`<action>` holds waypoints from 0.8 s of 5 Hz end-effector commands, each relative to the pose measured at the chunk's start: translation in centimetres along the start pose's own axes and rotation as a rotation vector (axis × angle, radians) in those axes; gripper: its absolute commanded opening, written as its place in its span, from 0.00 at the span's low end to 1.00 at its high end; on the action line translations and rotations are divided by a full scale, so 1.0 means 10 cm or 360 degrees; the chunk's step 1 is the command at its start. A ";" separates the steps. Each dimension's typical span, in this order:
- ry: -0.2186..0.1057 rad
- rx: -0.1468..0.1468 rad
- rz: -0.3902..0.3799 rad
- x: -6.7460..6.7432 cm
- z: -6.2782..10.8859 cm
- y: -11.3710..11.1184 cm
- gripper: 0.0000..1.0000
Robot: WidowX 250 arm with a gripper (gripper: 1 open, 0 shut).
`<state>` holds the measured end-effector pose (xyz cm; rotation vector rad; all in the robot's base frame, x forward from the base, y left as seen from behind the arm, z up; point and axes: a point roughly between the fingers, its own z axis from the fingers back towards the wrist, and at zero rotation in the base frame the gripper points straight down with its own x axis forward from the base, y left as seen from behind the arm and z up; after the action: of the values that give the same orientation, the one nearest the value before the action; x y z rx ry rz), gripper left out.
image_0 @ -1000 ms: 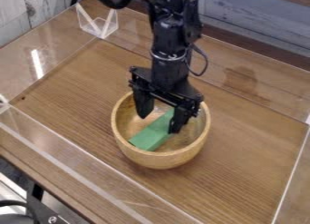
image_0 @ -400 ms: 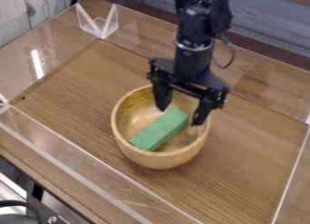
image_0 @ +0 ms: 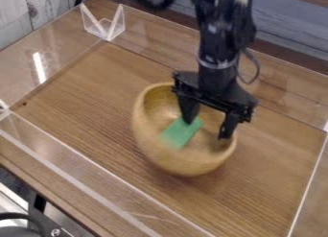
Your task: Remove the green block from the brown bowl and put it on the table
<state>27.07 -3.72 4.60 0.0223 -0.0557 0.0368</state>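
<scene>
While the black robot arm (image_0: 221,30) reaches down from the top of the picture, its claw (image_0: 210,118) hangs over the right side of the brown bowl (image_0: 187,135) and points straight down. The two black fingers (image_0: 193,109) of the claw stand wide apart, and nothing is pinched between them. One finger dips down inside the bowl, just beside the green block (image_0: 181,134). The other finger comes down at the bowl's right rim, and I cannot tell if it touches the wood. The green block lies inside the bowl, near the middle, with one end close to the finger that is in the bowl. It looks tilted against the bowl's inner wall, and I cannot tell if the finger touches it. The bowl looks blurry and smeared in the picture, most of all along its lower edge. It sits on the worktop (image_0: 77,97), which is brown wood with lines running through it. Clear plastic walls (image_0: 45,150) stand around the edges of the worktop, and one clear wall runs along the near side at the lower left. At the far left corner a small clear plastic piece (image_0: 103,23) with a pointed shape stands upright, well apart from the bowl. The green block is not on the worktop yet.
</scene>
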 end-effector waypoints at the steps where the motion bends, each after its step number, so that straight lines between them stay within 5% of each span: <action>1: -0.0008 0.0023 -0.0001 0.02 0.07 0.01 1.00; 4: 0.0005 0.0061 0.0720 -0.21 0.14 0.00 1.00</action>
<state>24.51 -3.69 5.06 0.0617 -0.0203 0.4932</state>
